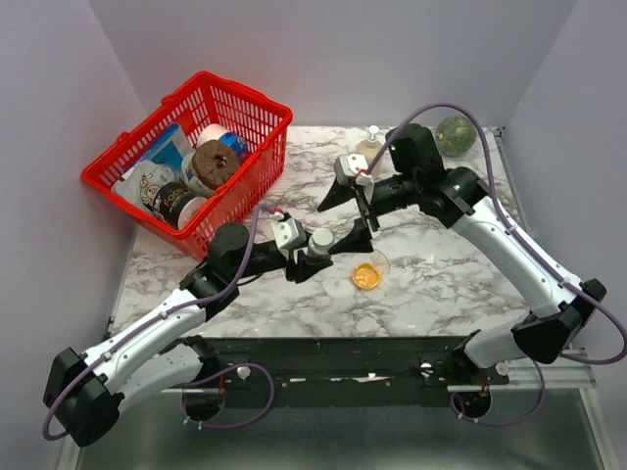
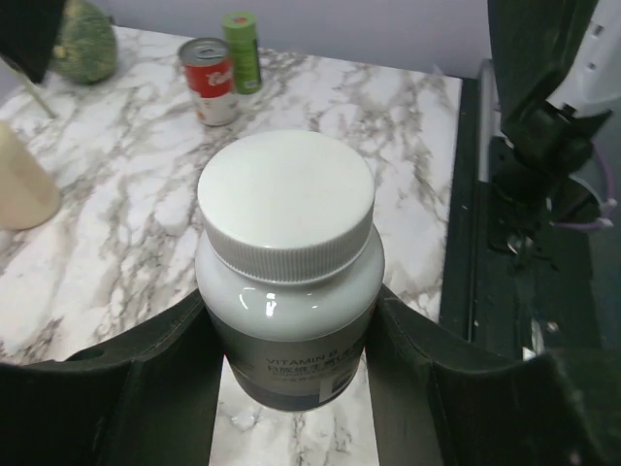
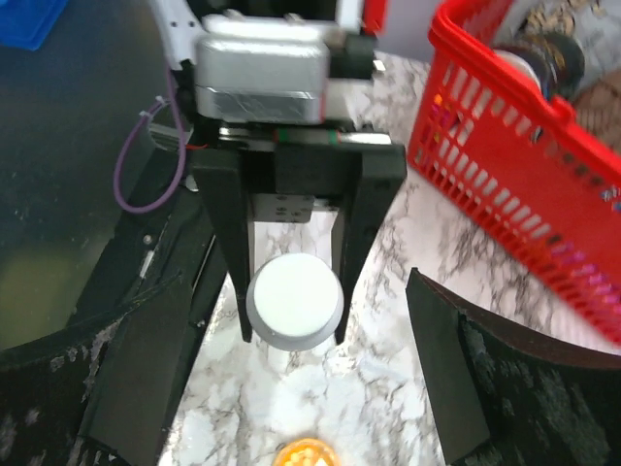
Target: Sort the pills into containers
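Note:
My left gripper (image 1: 315, 253) is shut on the white pill bottle (image 1: 320, 240), holding it upright at the table's middle. In the left wrist view the bottle (image 2: 287, 262) fills the space between my fingers (image 2: 155, 388), white cap on, dark label band below. My right gripper (image 1: 345, 220) is open and empty, just behind and above the bottle. Its wrist view looks down on the cap (image 3: 294, 301) between its wide-spread fingers (image 3: 136, 379). The pale pills (image 1: 365, 277) lie in the orange round dish (image 1: 382, 260) right of the bottle; they also show in the right wrist view (image 3: 309, 454).
A red basket (image 1: 250, 117) full of groceries stands at the back left. A beige pump bottle (image 1: 371, 145) and a green round fruit (image 1: 454, 135) are at the back. A red-labelled can (image 2: 210, 82) and a green can (image 2: 243, 50) stand at the far right.

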